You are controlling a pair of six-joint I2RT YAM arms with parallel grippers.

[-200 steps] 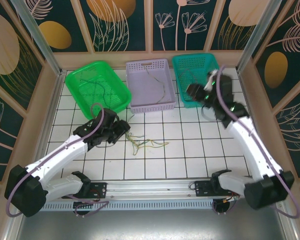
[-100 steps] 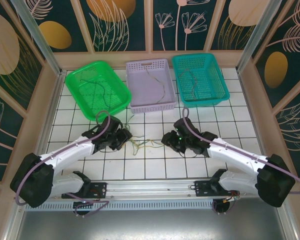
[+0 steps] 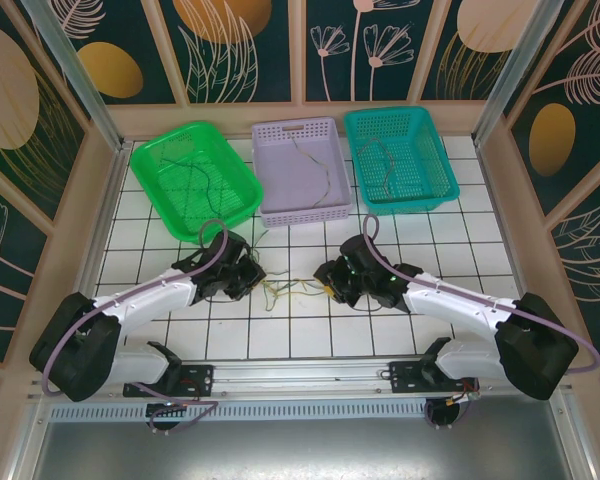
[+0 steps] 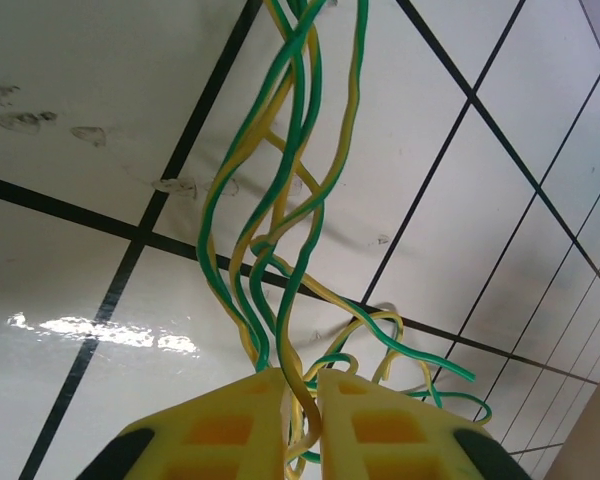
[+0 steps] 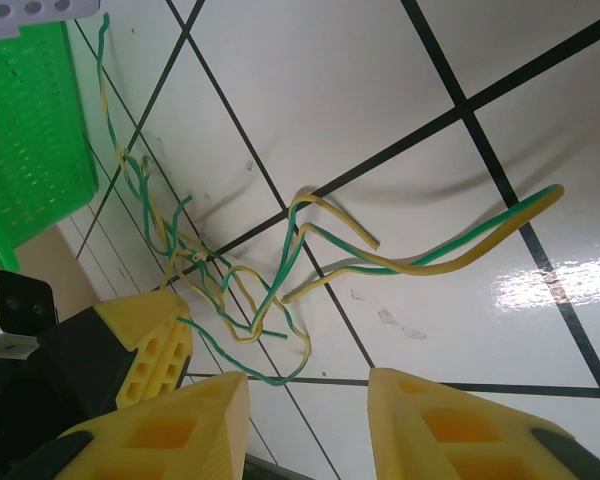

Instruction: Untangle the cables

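Cables (image 3: 292,290) lie as a yellow-green tangle mid-table on the white tiled table (image 3: 280,335), at 6 o'clock of the lilac basket (image 3: 302,218). Left gripper (image 3: 250,277) sits at the bundle's 9 o'clock end. In the left wrist view its jaws are nearly together, pinching a few strands. Right gripper (image 3: 327,282) is at the 3 o'clock end, jaws apart with nothing between them. A loose loop lies just past its tips in the right wrist view.

Step in hand, probably: left anchors, right picks one strand. To do it well, right should take a single free end, e.g. the one arcing off to 3 o'clock, not the knot. Then draw it slowly toward 3 o'clock, low over the tiles.

Room: open tiles at 3 and 6 o'clock. The lilac basket's front wall is near at 12. The grippers are close together, so fingers could clash.
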